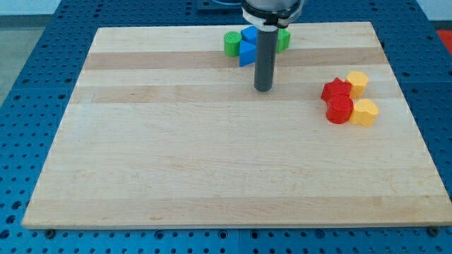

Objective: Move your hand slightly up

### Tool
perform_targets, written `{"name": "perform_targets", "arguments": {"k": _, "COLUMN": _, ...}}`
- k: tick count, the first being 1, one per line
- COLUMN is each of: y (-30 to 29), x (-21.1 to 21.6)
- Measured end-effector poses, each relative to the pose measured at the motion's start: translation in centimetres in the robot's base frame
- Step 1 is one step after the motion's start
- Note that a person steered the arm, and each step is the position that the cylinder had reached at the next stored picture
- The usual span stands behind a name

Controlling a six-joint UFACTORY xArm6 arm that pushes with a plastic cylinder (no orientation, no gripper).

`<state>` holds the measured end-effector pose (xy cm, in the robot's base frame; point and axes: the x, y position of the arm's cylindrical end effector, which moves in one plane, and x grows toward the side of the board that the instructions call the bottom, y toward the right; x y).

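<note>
My tip rests on the wooden board, right of centre in the upper part of the view. Just above it at the view's top is a cluster: a green block, a blue block, a blue triangular block and another green block, which is partly hidden behind the rod. The tip is a short way below this cluster and does not touch it. To the tip's right lie a red star-shaped block, a red round block and two yellow blocks.
The board sits on a blue perforated table. The red and yellow blocks sit close together near the board's right edge.
</note>
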<state>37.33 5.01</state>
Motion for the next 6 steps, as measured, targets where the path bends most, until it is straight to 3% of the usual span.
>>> {"name": "perform_targets", "arguments": {"k": 6, "y": 0.01, "x": 0.14}}
